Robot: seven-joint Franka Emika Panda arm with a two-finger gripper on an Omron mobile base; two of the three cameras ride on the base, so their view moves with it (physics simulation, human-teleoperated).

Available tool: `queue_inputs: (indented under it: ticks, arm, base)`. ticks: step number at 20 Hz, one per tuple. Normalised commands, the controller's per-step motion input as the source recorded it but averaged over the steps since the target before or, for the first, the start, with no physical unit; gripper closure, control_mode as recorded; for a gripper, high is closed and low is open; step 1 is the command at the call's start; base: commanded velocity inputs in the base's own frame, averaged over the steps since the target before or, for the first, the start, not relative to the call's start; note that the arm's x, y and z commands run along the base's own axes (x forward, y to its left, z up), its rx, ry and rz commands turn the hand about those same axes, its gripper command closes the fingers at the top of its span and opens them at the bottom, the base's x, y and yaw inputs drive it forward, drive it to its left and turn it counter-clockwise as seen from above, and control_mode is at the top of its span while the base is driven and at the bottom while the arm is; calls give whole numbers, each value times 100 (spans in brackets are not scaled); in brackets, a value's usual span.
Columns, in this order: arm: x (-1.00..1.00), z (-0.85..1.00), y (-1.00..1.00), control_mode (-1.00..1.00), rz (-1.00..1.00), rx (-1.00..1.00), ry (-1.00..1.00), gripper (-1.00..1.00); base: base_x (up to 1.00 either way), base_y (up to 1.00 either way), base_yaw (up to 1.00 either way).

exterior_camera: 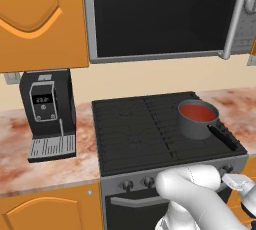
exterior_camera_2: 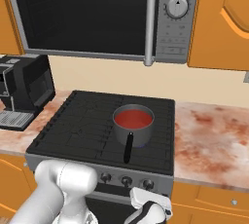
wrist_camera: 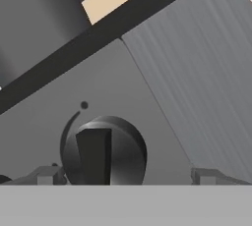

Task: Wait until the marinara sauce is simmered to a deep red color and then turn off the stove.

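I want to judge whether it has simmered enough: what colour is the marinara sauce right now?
The marinara sauce is a medium red, clearest in the right base view.

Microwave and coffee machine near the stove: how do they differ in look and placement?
The microwave is wide and silver with a large dark window, mounted above the stove; the coffee machine is narrow, upright and black, standing on the counter to the stove's left. The microwave has a long vertical handle; the coffee machine has a grated tray. Both carry small displays.

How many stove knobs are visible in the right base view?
3, in a row on the front panel of the stove: a left knob beside the arm, a middle knob below the saucepan handle, and a right knob. The arm may hide more.
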Motion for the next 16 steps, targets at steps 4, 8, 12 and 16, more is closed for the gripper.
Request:
queue_inputs:
  ticks: [4,8,12,16]
  arm:
    - [0,0,0,-100,0,0,0,100]
    - [0,0,0,-100,0,0,0,100]
    - [0,0,0,-100,0,0,0,100]
    - [0,0,0,-100,0,2,0,100]
  base:
    - [0,0,0]
    - [0,0,0]
    - [0,0,0]
    - [0,0,0]
